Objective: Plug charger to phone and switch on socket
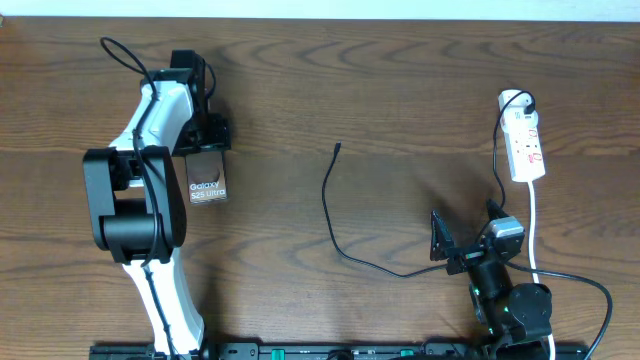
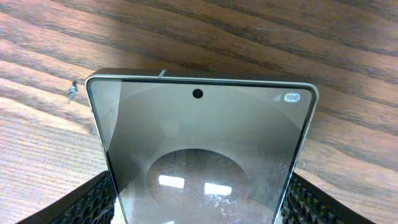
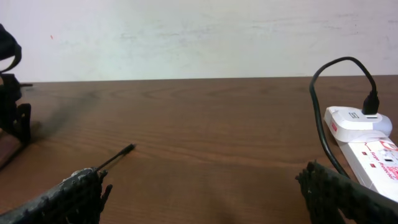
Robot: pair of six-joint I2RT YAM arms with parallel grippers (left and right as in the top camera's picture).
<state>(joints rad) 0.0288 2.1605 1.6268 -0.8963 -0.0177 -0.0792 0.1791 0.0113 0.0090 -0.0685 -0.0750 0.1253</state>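
Two pincers listed, each from the jaws outward.

Item 1, left gripper: partly closed and clamped on the phone, with a ribbed black pad against each long edge. The phone's long axis runs straight out from the jaws. In the overhead view its free end points to the near edge of the table. White lettering reads "Galaxy S25 Ultra". The wrist view shows a glassy face, a punch-hole lens at the end opposite the lettering and a "100" badge in the corner. Whether the phone rests on the wood cannot be told.

Item 2, right gripper: spread wide with nothing between the fingers, at the table's near right part.

Item 3, charger: thin black cable lying in a loose curve on the wood, well apart from the phone. Its small plug tip is free and points to the far edge. The other end runs past the right gripper to a white adapter.

Item 4, socket: white strip at far right, long axis far-to-near, with red switches on top. Its print is too small to read. The adapter sits in its far outlet. A thick white cord leaves its near end.
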